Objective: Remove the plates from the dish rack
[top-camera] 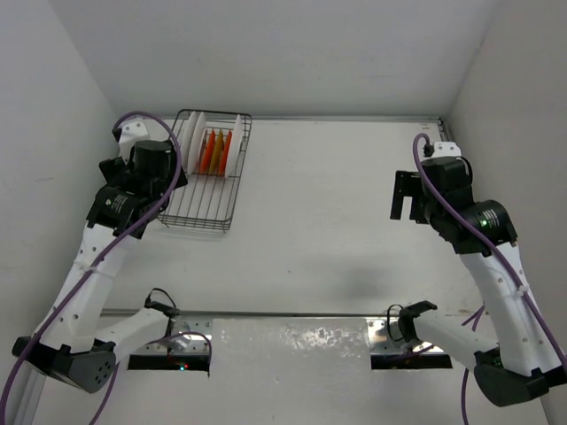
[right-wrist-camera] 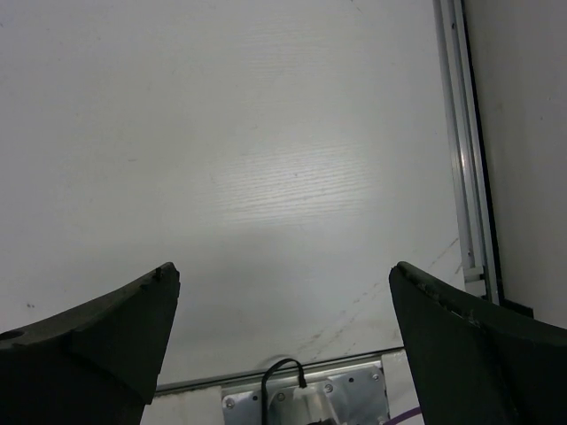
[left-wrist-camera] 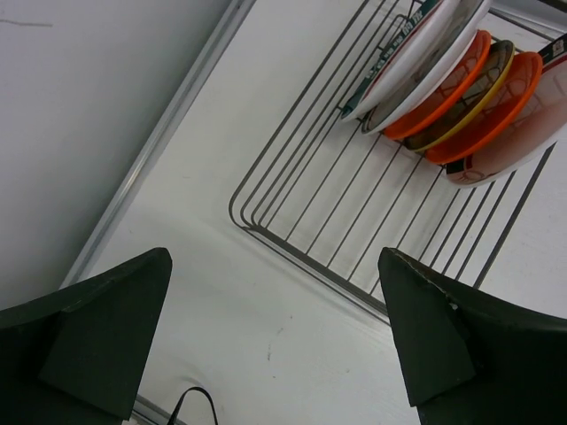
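Top external view: the dish rack (top-camera: 206,181) sits far-left on the table (top-camera: 337,239), long side running near-to-far. The plates (top-camera: 215,150) stand on edge across its far end, white ones with a dark teal rim outside, orange and yellowish between. The left gripper (left-wrist-camera: 275,270) hangs by the rack's left side, wide and empty; the right gripper (right-wrist-camera: 283,274) is well apart, same deal.

One rack (top-camera: 205,209) holds at least five plates, namely two orange plates (left-wrist-camera: 440,88), one yellowish plate (left-wrist-camera: 469,104) and two white plates (left-wrist-camera: 434,49), a third white one being possible but too overlapped to tell, while two arms (top-camera: 89,257), each with one pair of jaws, share one bench (top-camera: 337,230).
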